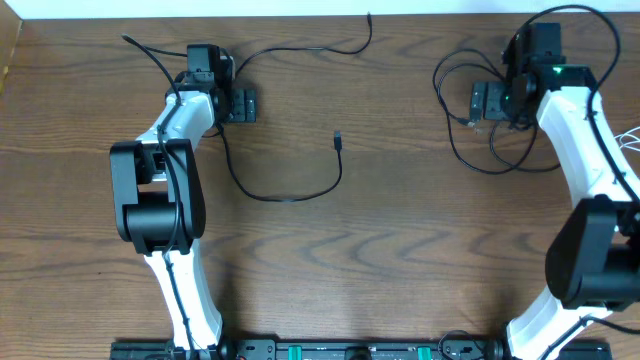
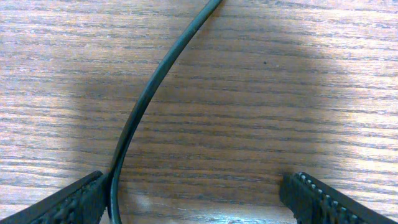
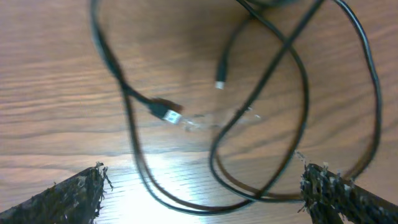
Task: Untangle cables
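Cable point(image 1: 290, 199) curves rightward, plug point(image 1: 338, 137) pointing away.

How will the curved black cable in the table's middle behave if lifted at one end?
Probably floppy: the cable lies in a loose curve, so it should sag. It looks thin, so likely light and easy to drag.

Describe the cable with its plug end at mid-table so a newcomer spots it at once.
On the wooden table, look between the two arms. A black cable drops from the left arm, sags in a wide U and rises to a small plug at mid-table. Unlike the looped black tangle by the right arm, it is one open curve.
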Available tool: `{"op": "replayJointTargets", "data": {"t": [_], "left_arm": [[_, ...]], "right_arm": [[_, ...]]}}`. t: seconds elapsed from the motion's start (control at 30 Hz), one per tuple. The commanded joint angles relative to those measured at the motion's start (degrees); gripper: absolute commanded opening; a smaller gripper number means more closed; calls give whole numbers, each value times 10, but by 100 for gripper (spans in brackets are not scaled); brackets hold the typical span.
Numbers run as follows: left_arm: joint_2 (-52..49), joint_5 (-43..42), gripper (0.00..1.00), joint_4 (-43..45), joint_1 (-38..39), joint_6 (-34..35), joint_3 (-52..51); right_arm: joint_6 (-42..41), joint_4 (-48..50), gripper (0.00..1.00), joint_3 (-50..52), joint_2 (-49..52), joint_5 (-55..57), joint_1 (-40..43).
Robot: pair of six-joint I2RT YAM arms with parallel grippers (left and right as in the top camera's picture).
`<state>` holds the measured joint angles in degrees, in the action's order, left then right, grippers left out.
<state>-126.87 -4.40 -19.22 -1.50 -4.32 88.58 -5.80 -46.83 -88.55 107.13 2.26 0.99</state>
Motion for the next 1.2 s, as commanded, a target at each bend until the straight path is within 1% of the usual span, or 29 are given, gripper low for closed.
{"op": "replayJointTargets", "data": {"t": [0.0,0.17,0.4,0.6,0.7,0.8,0.9,1.0,1.13,1.17], "left_arm": [[-32,-10,91,-13,-2,-1,-21],[-32,-10,92,-14,-2,-1,-21],[-32,-10,92,-14,-2,-1,-21],[-32,-10,91,-14,-2,-1,-21],[-32,-10,92,-14,-2,-1,-21],[-32,-10,92,-15,-2,-1,-21],[-32,-10,91,-14,-2,-1,-21],[-32,-10,91,-13,-2,-1,-21],[-32,-10,92,-12,-2,-1,-21],[-32,-10,91,-12,-2,-1,-21]], "right_arm": [[19,4,99,-7,-1,-73,-3],[30,-2,99,-7,28,-85,-21],[38,-41,99,-7,53,-84,-65],[38,-52,99,-6,73,-38,-98],[37,-57,99,-6,84,-35,-103],[17,-86,99,-6,93,-35,-103],[-14,-126,95,-6,98,-35,-104],[-37,-163,95,-6,99,-35,-109],[-89,-196,96,-6,99,-34,-116],[-101,-199,98,-5,99,-35,-118]]}}
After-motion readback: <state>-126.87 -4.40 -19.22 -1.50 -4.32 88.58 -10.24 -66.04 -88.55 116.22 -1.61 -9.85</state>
